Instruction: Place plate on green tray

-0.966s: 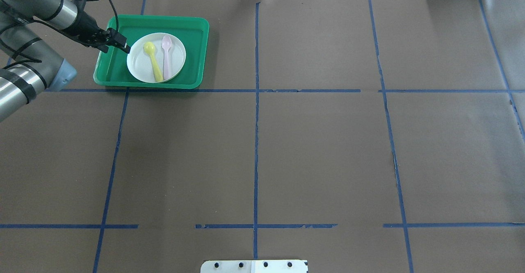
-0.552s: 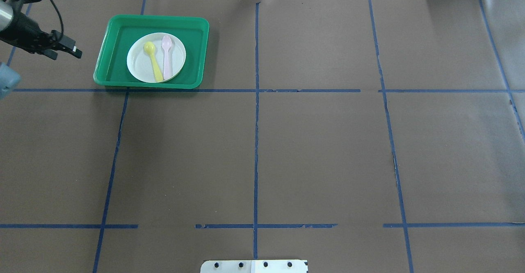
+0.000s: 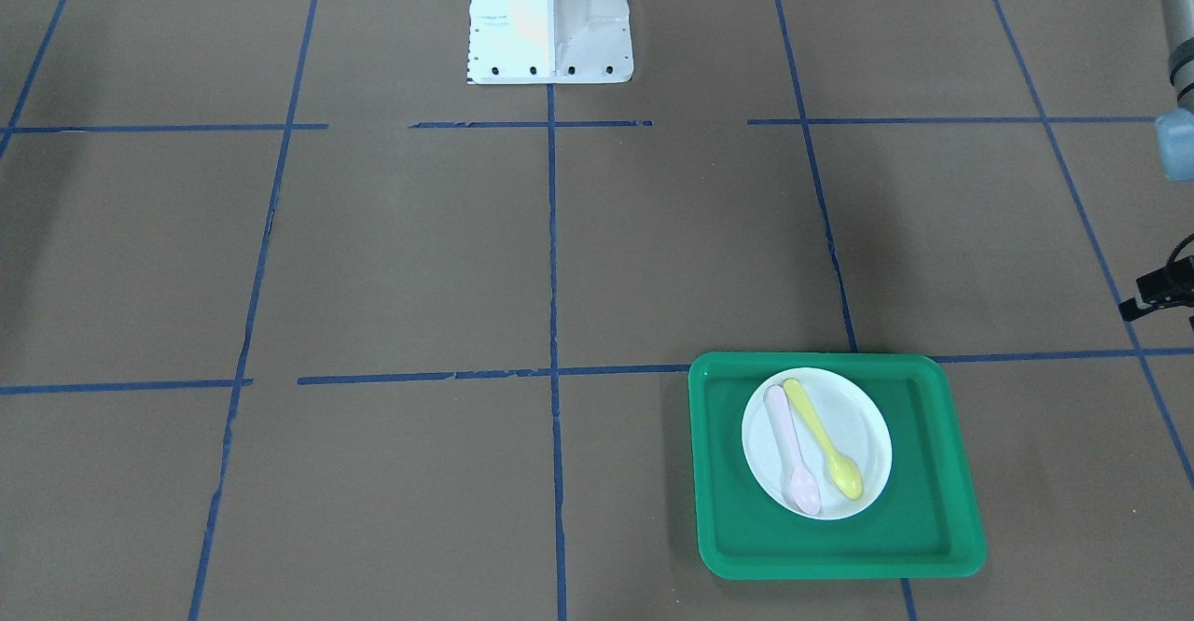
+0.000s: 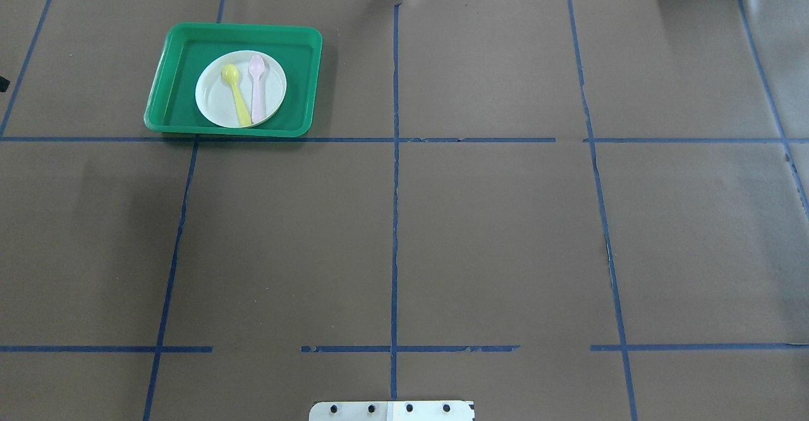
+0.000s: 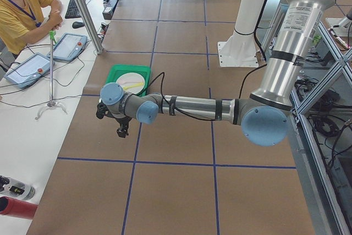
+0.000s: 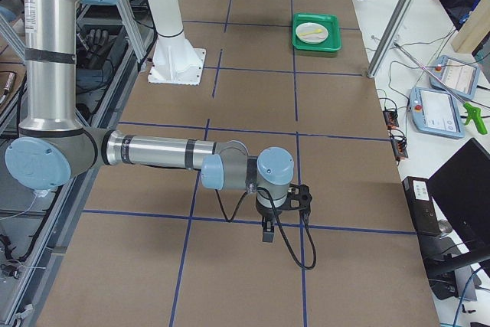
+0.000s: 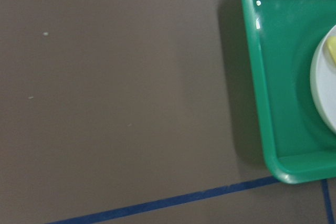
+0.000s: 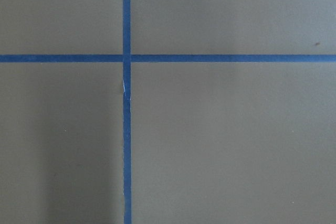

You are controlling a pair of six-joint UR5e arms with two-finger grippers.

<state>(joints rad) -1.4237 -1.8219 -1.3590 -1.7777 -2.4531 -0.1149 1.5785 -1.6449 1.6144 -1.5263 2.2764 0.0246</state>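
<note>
The white plate (image 4: 241, 88) lies flat inside the green tray (image 4: 174, 92) at the table's far left; both also show in the front view, plate (image 3: 844, 434) and tray (image 3: 933, 509). The left wrist view shows the tray's corner (image 7: 262, 103) and the plate's edge (image 7: 323, 93). My left gripper (image 3: 1161, 311) is off the tray's outer side, apart from it, at the view's edge; its fingers look spread and empty. My right gripper (image 6: 268, 233) hangs over bare table far from the tray; it is open.
A yellow spoon (image 4: 236, 95) and a pink spoon (image 4: 256, 86) lie on the plate. Blue tape lines grid the brown table cover. The robot's white base (image 3: 548, 15) stands mid-table at the robot's side. An operator (image 5: 22, 9) sits beyond the tray end.
My left gripper has drawn back from the plate's rim to the left, away from the tray and nearly out of the overhead view. Plate, spoons and tray have not moved.
</note>
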